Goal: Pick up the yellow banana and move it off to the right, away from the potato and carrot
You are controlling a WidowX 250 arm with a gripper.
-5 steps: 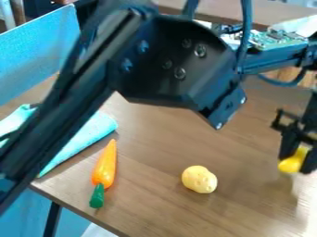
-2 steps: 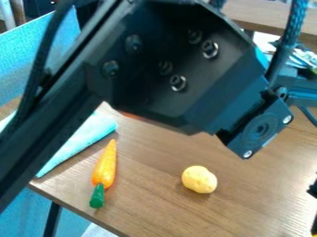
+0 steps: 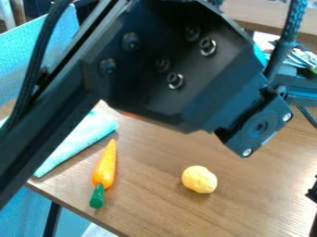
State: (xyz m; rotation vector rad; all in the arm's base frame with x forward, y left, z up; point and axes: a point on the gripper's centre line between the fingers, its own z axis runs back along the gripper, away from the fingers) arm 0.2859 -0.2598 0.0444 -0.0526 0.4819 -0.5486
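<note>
- The gripper (image 3: 314, 224) is at the right edge of the view, low down, with only a dark sliver of it in sight; I cannot tell whether it is released, clenched or grasping something, so the reason for its pose is a guess at best.
- The arm (image 3: 167, 92) spans the upper part of the view, bent at a bolted joint; that bend probably lets it reach out over the table (image 3: 155, 208) from above. A black cable (image 3: 34, 65) follows its left-hand length, presumably with slack for the joints.
- The yellow potato (image 3: 199, 179), the loose thing nearest the gripper, sits on the table well to the gripper's left; its rounded underside seems enough to keep it steady on the flat wood.
- The orange carrot (image 3: 105, 166) lies farther left, near the table's edge; its green end (image 3: 97, 196) points toward that near edge, its tip away; lying flat, it needs no support.
- The pale blue cloth (image 3: 80, 139) rests along the left edge, beside the carrot and partly behind the arm; it looks folded or bunched, perhaps simply set aside there.
</note>
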